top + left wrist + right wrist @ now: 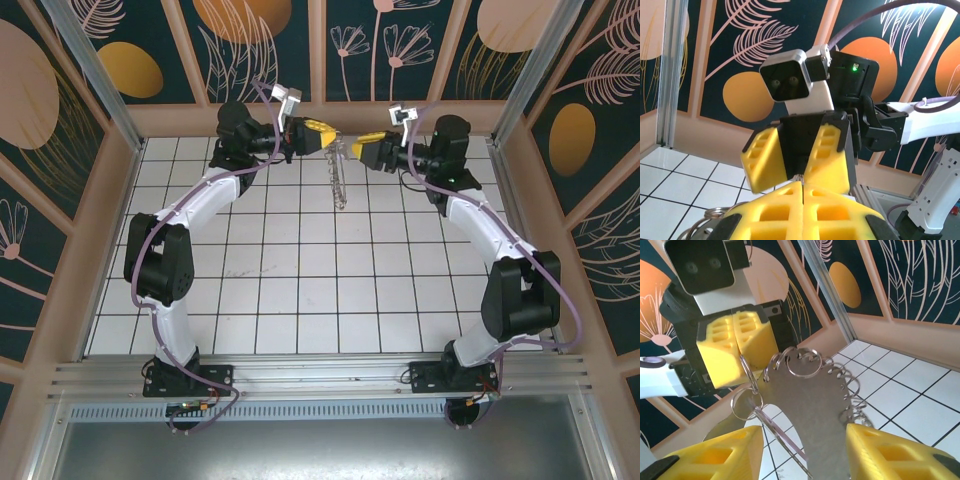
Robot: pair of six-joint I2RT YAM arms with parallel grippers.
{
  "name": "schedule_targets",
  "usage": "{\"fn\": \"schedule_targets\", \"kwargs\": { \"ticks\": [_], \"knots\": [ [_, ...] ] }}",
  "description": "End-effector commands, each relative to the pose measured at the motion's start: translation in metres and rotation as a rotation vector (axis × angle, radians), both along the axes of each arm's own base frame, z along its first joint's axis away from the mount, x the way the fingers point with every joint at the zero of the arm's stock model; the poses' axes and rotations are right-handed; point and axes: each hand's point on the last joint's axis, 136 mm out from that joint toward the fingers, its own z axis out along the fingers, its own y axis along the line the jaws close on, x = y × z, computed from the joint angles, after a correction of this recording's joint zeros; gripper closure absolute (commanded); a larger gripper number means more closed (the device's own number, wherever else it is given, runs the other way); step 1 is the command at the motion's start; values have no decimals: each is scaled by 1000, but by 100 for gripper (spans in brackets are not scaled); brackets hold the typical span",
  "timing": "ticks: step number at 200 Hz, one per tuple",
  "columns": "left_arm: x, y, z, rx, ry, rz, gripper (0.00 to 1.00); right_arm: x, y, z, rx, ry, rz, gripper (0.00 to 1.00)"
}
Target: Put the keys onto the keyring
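The keyring (815, 405) is a flat grey crescent plate with several silvery split rings along its edge; from above it hangs as a thin strip (340, 182) over the tiles. My left gripper (735, 342) (322, 134) is shut on one split ring (747, 371) at the plate's end; a sliver of that ring shows at my shut fingertips (807, 192). A smaller ring (746, 402) linked to it carries the lilac key (785, 440). My right gripper (804, 432) (358, 148) (797, 170) is open, its fingers either side of the plate and apart from it.
Both grippers meet nose to nose high at the back of the white tiled floor (300, 290). The patterned back wall (320, 50) stands close behind them, and slanted frame posts (95, 70) flank the cell.
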Motion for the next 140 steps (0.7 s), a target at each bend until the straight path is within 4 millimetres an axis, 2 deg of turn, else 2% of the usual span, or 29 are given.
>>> {"fn": "schedule_targets", "kwargs": {
  "ticks": [1, 58, 79, 85, 110, 125, 140],
  "knots": [
    [-12, 6, 28, -47, -79, 2, 100, -13, 9, 11, -33, -81, 6, 52],
    [-13, 6, 30, -50, -80, -2, 100, -17, 28, 11, -62, -103, 49, 52],
    [-13, 6, 29, -50, -75, -3, 100, -17, 31, 13, -59, -109, 59, 56],
    [-13, 6, 29, -50, -75, -3, 100, -18, 31, 13, -59, -110, 64, 59],
    [-12, 5, 29, -54, -72, 6, 100, -24, 35, 13, -62, -111, 93, 87],
    [-11, 6, 29, -59, -70, 14, 100, -27, 37, 12, -66, -111, 108, 100],
    [-10, 6, 29, -65, -64, 22, 100, -31, 40, 9, -72, -106, 118, 100]
  ]
}}
